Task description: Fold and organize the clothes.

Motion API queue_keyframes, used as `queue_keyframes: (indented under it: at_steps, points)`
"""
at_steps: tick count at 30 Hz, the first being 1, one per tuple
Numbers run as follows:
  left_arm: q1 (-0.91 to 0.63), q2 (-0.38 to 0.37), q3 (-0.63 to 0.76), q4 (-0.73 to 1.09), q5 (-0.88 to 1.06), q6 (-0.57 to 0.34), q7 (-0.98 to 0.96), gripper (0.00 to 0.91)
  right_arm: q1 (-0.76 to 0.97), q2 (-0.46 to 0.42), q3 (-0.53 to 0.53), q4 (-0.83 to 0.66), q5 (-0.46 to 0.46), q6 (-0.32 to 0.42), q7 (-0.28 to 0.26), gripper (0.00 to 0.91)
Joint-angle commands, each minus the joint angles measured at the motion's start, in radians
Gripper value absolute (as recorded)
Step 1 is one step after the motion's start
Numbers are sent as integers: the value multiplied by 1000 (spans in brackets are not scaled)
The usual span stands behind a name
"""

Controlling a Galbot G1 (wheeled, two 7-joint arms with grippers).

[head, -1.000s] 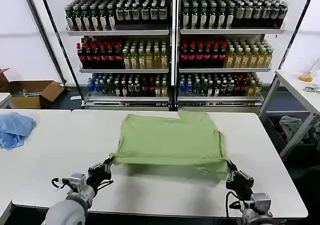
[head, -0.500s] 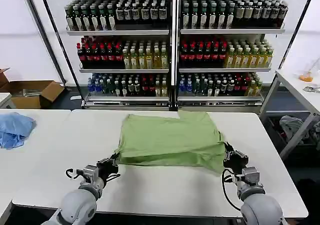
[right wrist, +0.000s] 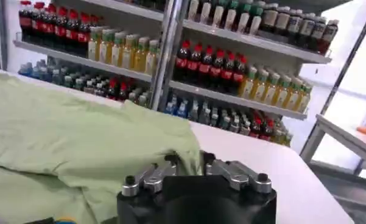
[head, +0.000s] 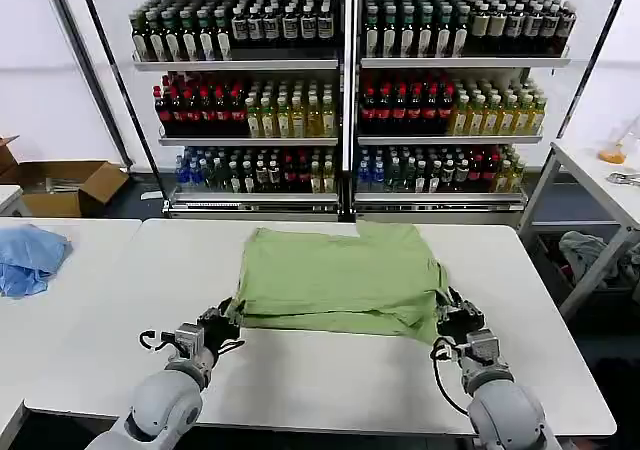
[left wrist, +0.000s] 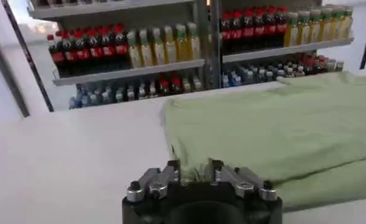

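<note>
The shirt (head: 340, 278) lies on the white desk (head: 300, 370), approx. in the middle, a bit toward the far edge, folded so that a top layer lies over a lower layer; the near hem of the top layer stops a little before the near edge of the lower one. No print shows, only plain light green cloth. The left pincer (head: 222, 322) is at the near-left corner of the shirt, low on the desk; in the left wrist view the left pincer (left wrist: 195, 172) has its fingers pressed together w/ a bit of green cloth between them, so it pinches the shirt (left wrist: 274, 128) at that corner. The right pincer (head: 455, 313) is at the near-right corner, also low; in the right wrist view the right pincer (right wrist: 190, 164) has the shirt (right wrist: 79, 134) edge bunched up between its fingers, so it pinches the cloth too. Both corners are lifted only a little, the rest lies flat. On the next desk at the left lies a crumpled blue cloth (head: 28, 257), well apart from the shirt. Behind the desk stand shelves (head: 345, 100) w/ rows of bottles, and a cardboard box (head: 70, 185) sits on the floor at the left. At the right, under another desk, there is a grey-green garment (head: 590, 250).
</note>
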Motion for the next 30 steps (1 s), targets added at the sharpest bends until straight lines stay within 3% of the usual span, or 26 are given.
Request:
queue_keyframes:
  at_steps: [1, 7, 14, 15, 16, 17, 18, 19, 20, 21, 30]
  points:
    - [25, -4, -12, 2, 7, 0, -2, 907, -50, 11, 12, 37, -11, -5, -3, 907]
    - [32, -14, -11, 32, 10, -1, -2, 907, -155, 39, 63, 68, 16, -1, 12, 907]
    - [-2, -29, 4, 93, -1, 2, -4, 907, -157, 60, 79, 14, 89, -39, 44, 897]
    - [-9, -31, 7, 99, -4, 5, -7, 867, -147, 64, 69, 7, 95, -44, 46, 786]
    - [-13, -32, 8, 106, -7, 6, -9, 715, -136, 68, 63, 1, 99, -47, 46, 534]
    - [-20, -37, 12, 115, -12, 11, -14, 615, -118, 74, 49, -15, 110, -51, 50, 373]
    - [-27, -42, 14, 122, -16, 17, -16, 373, -105, 78, 42, -29, 118, -51, 52, 101]
    - [-31, -44, 16, 126, -19, 18, -18, 252, -98, 80, 36, -36, 123, -51, 54, 20]
    - [-37, -46, 19, 134, -23, 19, -21, 50, -82, 86, 27, -45, 135, -50, 55, 0]
    - [-40, -47, 21, 139, -24, 18, -22, 20, -77, 87, 23, -49, 138, -50, 55, 0]
    - [-33, -37, 21, 132, -68, 9, -14, 20, -16, 92, -28, -95, 163, -43, 49, 0]
